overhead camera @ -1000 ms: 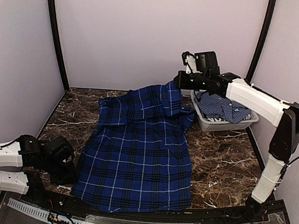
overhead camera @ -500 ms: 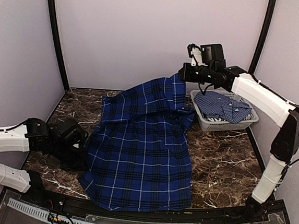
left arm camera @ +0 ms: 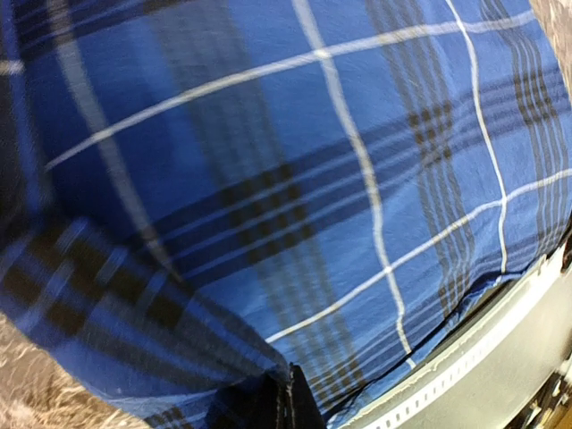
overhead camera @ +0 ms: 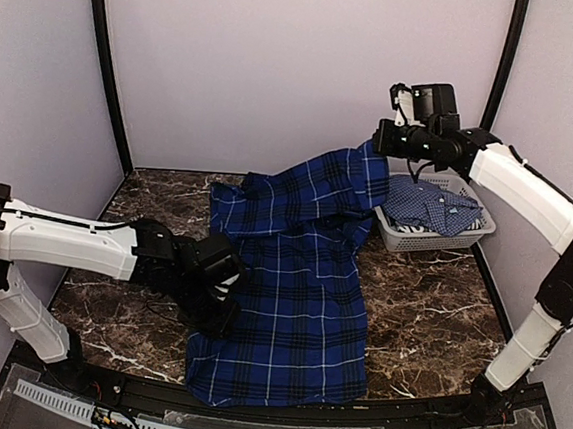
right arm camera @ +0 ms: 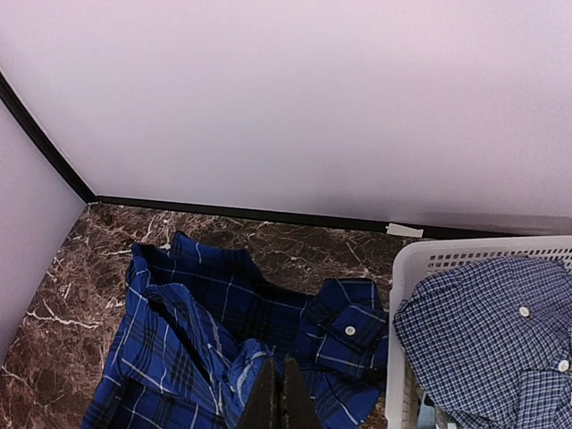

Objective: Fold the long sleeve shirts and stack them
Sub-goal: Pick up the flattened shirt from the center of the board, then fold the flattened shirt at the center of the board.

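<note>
plaid shirt (overhead camera: 294, 296): royal blue, navy bands, thin white lines. second shirt (overhead camera: 423, 204): lighter blue fine check. basket (overhead camera: 427, 240): white.

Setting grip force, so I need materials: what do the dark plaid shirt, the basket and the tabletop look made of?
The dark plaid shirt looks like matte woven cloth; it drapes and creases. The basket is probably pale plastic, given its moulded lattice wall. The tabletop has a dark brown marble look with white veins; whether it is real stone or printed laminate, I cannot tell.
</note>
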Action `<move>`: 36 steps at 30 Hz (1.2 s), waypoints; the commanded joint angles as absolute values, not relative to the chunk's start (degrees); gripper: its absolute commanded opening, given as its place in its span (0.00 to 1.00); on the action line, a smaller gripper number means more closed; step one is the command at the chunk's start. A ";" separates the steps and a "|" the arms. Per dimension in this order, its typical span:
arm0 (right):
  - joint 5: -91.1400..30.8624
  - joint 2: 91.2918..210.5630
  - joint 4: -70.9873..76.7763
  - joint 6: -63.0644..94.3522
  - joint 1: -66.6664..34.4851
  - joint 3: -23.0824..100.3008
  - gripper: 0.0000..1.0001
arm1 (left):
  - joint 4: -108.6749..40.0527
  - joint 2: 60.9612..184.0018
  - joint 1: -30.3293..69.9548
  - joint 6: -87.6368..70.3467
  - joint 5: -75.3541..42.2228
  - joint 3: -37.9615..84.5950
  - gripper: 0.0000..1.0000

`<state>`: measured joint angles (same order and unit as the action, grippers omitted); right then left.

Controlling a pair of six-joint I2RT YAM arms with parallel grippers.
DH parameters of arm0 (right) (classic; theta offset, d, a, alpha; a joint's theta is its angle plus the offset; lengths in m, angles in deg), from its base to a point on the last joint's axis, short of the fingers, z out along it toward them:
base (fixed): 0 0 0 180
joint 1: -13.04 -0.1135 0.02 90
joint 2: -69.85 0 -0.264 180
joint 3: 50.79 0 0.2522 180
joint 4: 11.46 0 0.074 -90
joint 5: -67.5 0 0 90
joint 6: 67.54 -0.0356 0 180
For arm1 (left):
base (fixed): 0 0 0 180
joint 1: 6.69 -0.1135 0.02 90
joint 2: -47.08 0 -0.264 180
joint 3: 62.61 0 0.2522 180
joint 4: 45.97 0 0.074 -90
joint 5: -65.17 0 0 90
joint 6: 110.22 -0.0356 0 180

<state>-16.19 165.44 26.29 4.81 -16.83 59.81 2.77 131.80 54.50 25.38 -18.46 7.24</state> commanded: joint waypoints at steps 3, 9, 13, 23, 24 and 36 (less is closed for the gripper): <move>-12.01 159.90 25.70 5.79 -15.19 57.06 0.00 | 0.46 137.95 57.77 19.58 -15.36 13.34 0.00; -9.32 156.85 26.80 6.29 -14.66 54.02 0.00 | -0.64 141.17 59.35 17.58 -12.55 14.85 0.00; -8.72 154.98 26.56 5.96 -14.47 50.90 0.00 | -1.04 141.96 59.97 16.56 -10.51 14.75 0.00; -12.84 152.59 25.63 4.28 -14.55 45.85 0.00 | -1.96 143.08 60.46 15.10 -7.85 15.69 0.21; -13.60 152.36 25.24 4.08 -14.54 44.98 0.00 | -2.08 142.55 60.46 15.21 -7.99 16.04 0.29; -18.09 152.00 23.75 3.28 -17.04 40.40 0.00 | -5.32 133.85 52.80 16.52 -12.34 17.16 0.64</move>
<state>-16.35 153.61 27.18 4.11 -15.50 41.26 -3.19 138.84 58.22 15.94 -9.43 16.79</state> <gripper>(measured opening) 0.005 0.643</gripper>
